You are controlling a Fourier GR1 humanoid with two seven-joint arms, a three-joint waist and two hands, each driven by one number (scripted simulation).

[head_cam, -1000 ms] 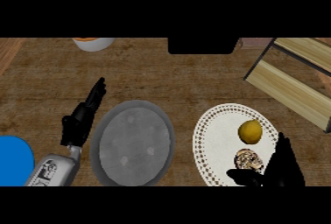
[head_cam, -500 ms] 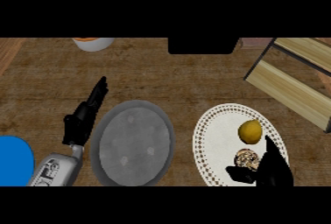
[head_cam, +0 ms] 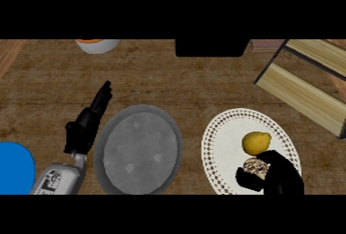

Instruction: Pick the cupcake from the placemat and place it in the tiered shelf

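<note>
Most of the job is not done yet. We see the cupcake on the white placemat, next to a lemon. Our right hand curls its fingers around the cupcake, and it looks like we have not lifted it. Our left hand rests open beside the grey plate. We must carry the cupcake to the tiered shelf.

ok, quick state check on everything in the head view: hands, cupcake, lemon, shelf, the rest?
right hand: curled round the cupcake
cupcake: on the white placemat, in the hand
lemon: on the placemat, free
left hand: open, resting, fingers straight
grey plate: nothing on it
tiered shelf: visible boards bare
</note>
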